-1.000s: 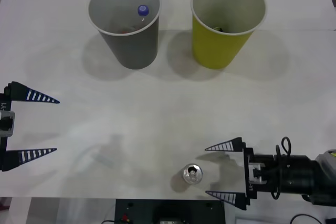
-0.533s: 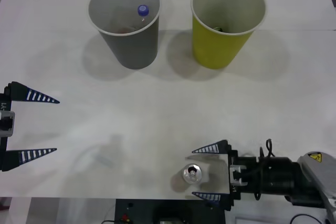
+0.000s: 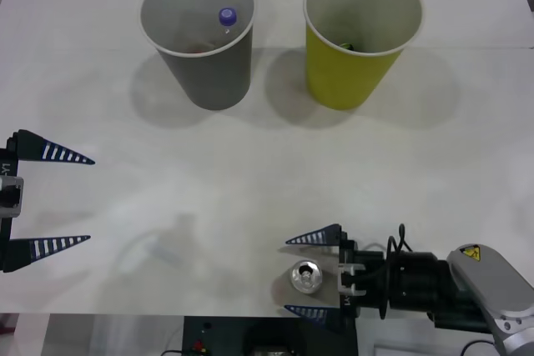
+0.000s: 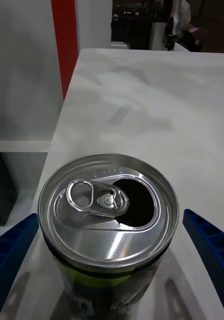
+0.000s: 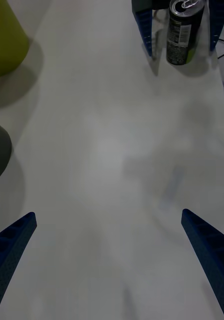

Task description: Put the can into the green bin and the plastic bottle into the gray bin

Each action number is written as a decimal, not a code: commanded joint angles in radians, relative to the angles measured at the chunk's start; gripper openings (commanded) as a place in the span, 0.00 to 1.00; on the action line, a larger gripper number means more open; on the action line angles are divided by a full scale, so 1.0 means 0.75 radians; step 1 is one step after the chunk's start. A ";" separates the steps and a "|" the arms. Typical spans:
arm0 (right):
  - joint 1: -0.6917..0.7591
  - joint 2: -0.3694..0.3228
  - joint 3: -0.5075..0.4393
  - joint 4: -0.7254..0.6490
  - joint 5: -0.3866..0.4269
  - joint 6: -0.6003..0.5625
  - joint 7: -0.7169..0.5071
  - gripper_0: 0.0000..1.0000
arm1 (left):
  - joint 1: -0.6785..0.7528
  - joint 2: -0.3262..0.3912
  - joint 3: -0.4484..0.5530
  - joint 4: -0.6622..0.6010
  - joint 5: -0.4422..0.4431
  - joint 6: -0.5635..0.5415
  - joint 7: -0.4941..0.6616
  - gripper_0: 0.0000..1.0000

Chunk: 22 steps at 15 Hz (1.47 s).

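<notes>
Straddling the can [image 3: 305, 277] with my right gripper [image 3: 312, 276], low at the table's [image 3: 250, 181] near edge, about 5 o'clock in the front view. Fingers spread wide, one on each side of the can, neither touching it; nothing held. Right wrist view: can [image 4: 108, 220] upright between the two blue fingers [image 4: 211, 250], silver top up, tab lifted back, mouth open, dark sides with a yellow-green band below the rim.

Left gripper [image 3: 52, 198] parked at 9 o'clock, over the table's left part, fingers wide apart, empty. Its wrist view looks across the table to the can [image 5: 184, 32] standing between my right gripper's fingers [image 5: 143, 25].

Gray bin [image 3: 198, 35] at 11 o'clock, upright. Bottle [image 3: 226, 18] inside it, blue-violet cap showing against the inner wall. Green bin [image 3: 360, 35] at 1 o'clock, upright, just beside the gray one but not touching; a small dark item at its bottom, cannot tell what.
</notes>
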 commanded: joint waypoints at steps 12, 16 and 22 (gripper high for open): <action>0.000 0.000 0.006 0.000 -0.002 0.004 -0.027 0.00 | 0.000 0.000 0.000 0.000 0.000 0.000 0.000 1.00; -0.002 -0.010 0.004 -0.002 -0.055 0.009 -0.054 0.00 | 0.000 0.000 0.000 0.000 0.000 0.000 0.000 1.00; 0.018 -0.116 -0.004 -0.201 -0.080 0.027 -0.355 0.00 | 0.000 0.000 0.000 0.000 0.000 0.000 0.000 1.00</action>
